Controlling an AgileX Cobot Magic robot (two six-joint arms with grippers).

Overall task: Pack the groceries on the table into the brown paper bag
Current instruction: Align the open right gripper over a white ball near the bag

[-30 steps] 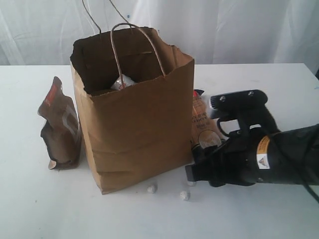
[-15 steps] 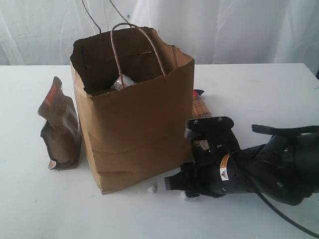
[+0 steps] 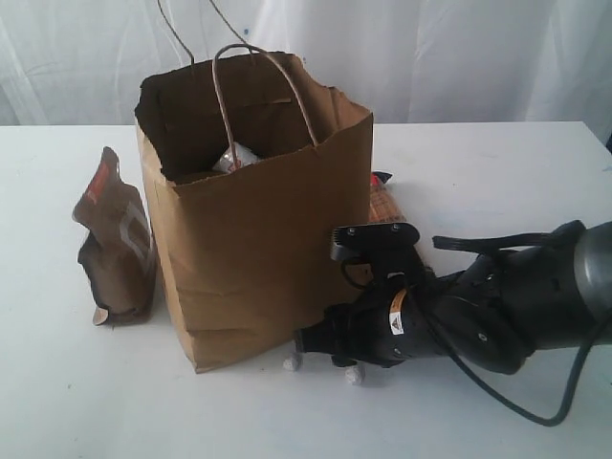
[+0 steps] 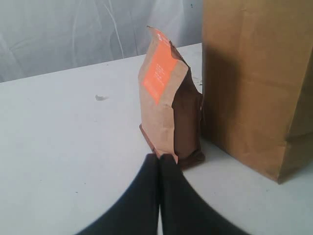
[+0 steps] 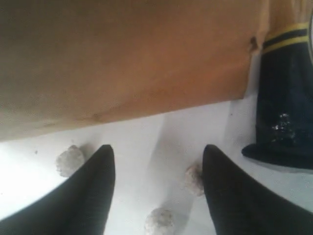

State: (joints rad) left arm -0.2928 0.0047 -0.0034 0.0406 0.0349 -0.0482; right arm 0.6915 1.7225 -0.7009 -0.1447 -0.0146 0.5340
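Now: right gripper [image 5: 157,152] low at the brown paper bag [image 3: 268,239] base, jaws apart, holding nothing.
I note the long orange-navy packet [image 5: 286,98] upright beside the jaws, not between; left gripper [image 4: 159,157] pressed together, dark-brown pouch [image 4: 168,117] just ahead.

The right arm [image 3: 497,316] is glossy black, with a yellow-white warning sticker [image 3: 395,323] behind the right gripper [image 3: 308,341] and a thin black cable [image 3: 507,404]. A boxy black camera mount [image 3: 375,239] above its wrist carries small screws. The left gripper [image 4: 159,157] has tapered black fingers [image 4: 139,196].

Right arm: my right claw [image 3: 308,341] has slid left along the bench [image 3: 478,163] to the foot of the brown paper bag [image 3: 258,239].
Packet: my arm now hides more of the long orange-navy packet [image 3: 384,204].
Pellets: three white pellets [image 3: 292,363] now sit around and under my claw.
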